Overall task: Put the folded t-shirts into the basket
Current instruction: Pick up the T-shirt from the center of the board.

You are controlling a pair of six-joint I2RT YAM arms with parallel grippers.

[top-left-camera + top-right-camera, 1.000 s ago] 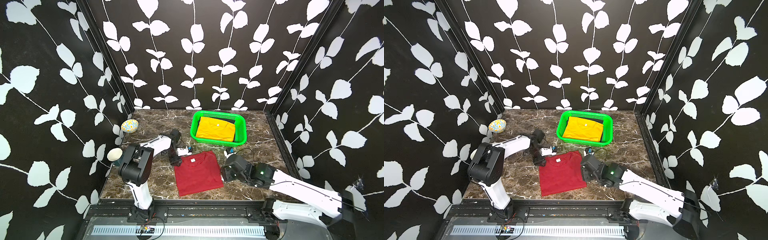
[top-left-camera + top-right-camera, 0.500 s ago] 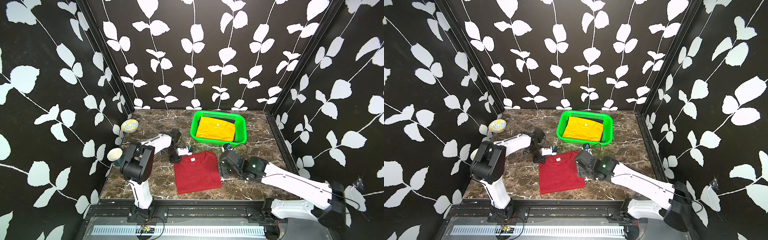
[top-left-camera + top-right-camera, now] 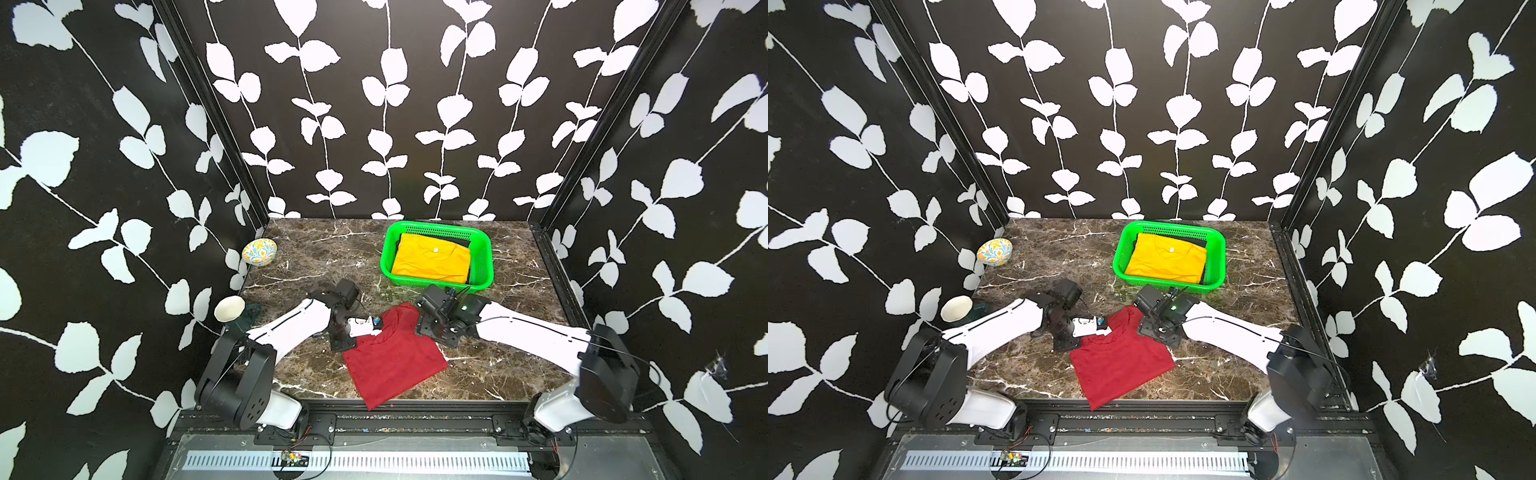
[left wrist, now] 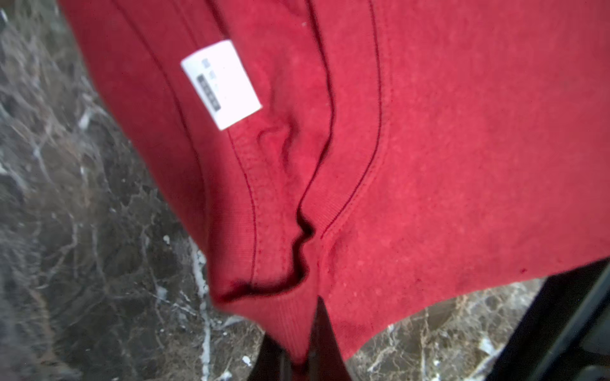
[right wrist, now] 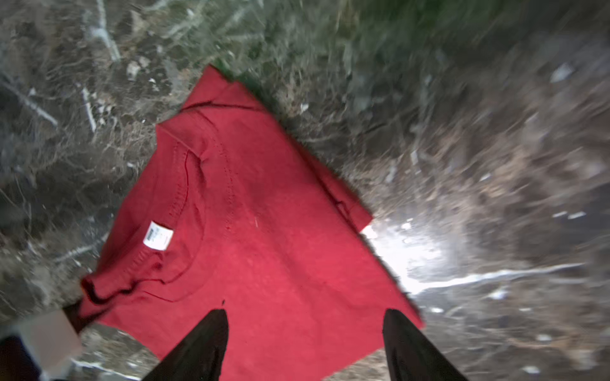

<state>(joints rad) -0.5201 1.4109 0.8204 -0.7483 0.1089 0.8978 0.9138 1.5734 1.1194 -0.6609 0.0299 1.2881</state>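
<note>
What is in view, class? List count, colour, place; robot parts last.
red folded t-shirt: one, red, front middle.
yellow folded t-shirt: one, yellow, topmost in basket.
black folded t-shirt: one, black, beneath yellow.
green perforated plastic basket: one, green, rear right.
blue-and-yellow patterned bowl: one, blue, yellow, rear left.
teal cup: one, dark teal with white inside, left edge.
brown marble table: one, brown, underneath.
left gripper: one, black, shut on red collar.
right gripper: one, black, open over red t-shirt.

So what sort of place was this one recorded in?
Probably a lab robot booth: leaf-print wall panels box in a marble-look tabletop, left arm and right arm mounted on a front rail.
</note>
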